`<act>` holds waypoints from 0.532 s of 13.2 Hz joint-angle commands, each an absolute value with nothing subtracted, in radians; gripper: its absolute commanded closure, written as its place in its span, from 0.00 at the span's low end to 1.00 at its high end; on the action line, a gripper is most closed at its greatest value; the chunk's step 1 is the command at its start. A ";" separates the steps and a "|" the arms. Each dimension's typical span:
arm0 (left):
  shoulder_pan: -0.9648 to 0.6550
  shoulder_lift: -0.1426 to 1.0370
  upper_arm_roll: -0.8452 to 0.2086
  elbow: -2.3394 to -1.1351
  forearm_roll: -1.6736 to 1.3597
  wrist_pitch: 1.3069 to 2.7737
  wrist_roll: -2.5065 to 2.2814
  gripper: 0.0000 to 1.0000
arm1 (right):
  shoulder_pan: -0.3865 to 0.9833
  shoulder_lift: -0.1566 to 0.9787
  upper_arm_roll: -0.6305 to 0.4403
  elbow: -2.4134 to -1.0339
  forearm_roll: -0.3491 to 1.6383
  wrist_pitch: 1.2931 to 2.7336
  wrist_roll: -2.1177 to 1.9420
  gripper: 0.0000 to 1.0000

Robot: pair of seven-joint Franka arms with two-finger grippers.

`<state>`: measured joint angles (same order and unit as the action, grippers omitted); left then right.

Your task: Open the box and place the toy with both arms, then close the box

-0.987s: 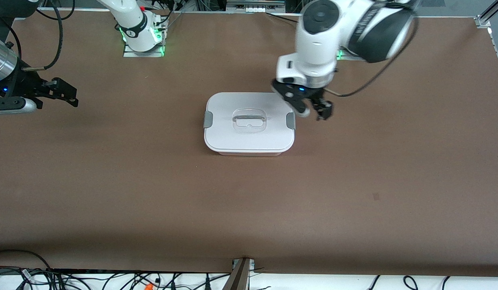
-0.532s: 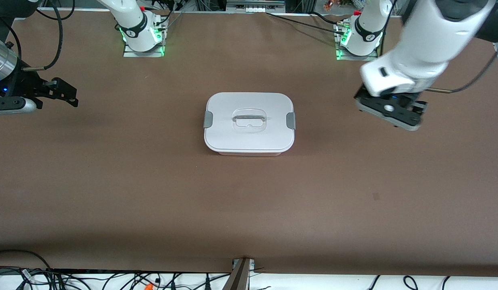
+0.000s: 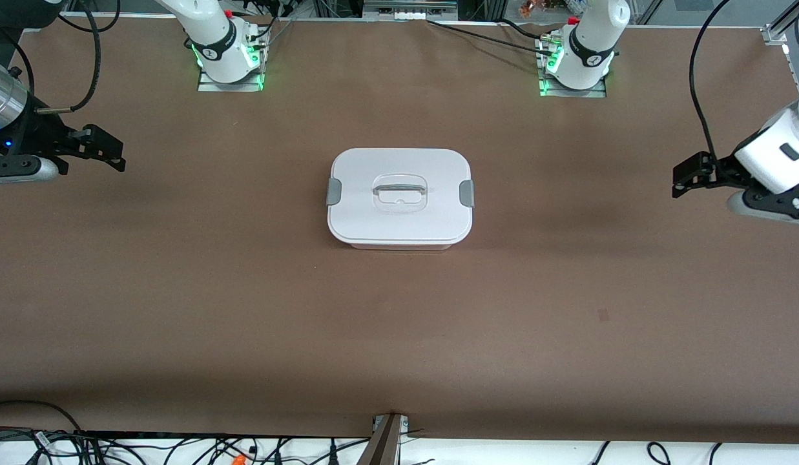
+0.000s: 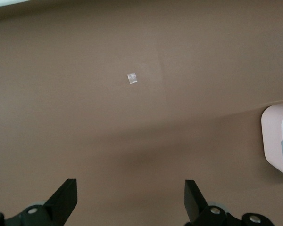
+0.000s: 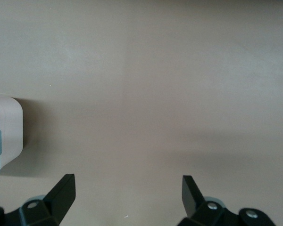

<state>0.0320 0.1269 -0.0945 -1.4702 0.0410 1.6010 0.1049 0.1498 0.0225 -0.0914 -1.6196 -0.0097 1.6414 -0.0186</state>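
Box (image 3: 400,197) sits shut at the middle of the frame on my brown table (image 3: 244,310), white lid (image 3: 399,213) on, a grey clip (image 3: 334,192) at each end. My left gripper (image 3: 686,175) hangs at the frame's right edge over bare table, fingers spread wide, holding nothing. My right gripper (image 3: 108,150) waits at the frame's left edge, equally wide and empty. No toy shows.

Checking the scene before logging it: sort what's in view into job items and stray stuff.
For the job:
- box, lid on, mid-table
- left gripper, open, over the table's left-arm end
- right gripper, open, over the right-arm end
- toy: not visible

Just lying about:
- small pale scrap on the table
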 commanded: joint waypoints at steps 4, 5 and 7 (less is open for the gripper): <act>0.011 0.028 0.040 -1.615 -0.063 1.657 0.097 0.00 | 0.149 0.032 -0.091 -1.597 -0.009 1.637 -0.023 0.00; 0.011 0.026 0.044 -1.624 -0.058 1.657 0.094 0.00 | 0.149 0.032 -0.091 -1.597 -0.009 1.637 -0.023 0.00; 0.011 0.035 0.070 -1.629 -0.043 1.686 0.095 0.00 | 0.149 0.032 -0.091 -1.597 -0.009 1.637 -0.023 0.00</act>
<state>0.0214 0.0539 0.0460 -1.5948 -0.0334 1.6435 0.0950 0.1498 0.0226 -0.0914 -1.6196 -0.0097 1.6420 -0.0186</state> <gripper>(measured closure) 0.000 0.000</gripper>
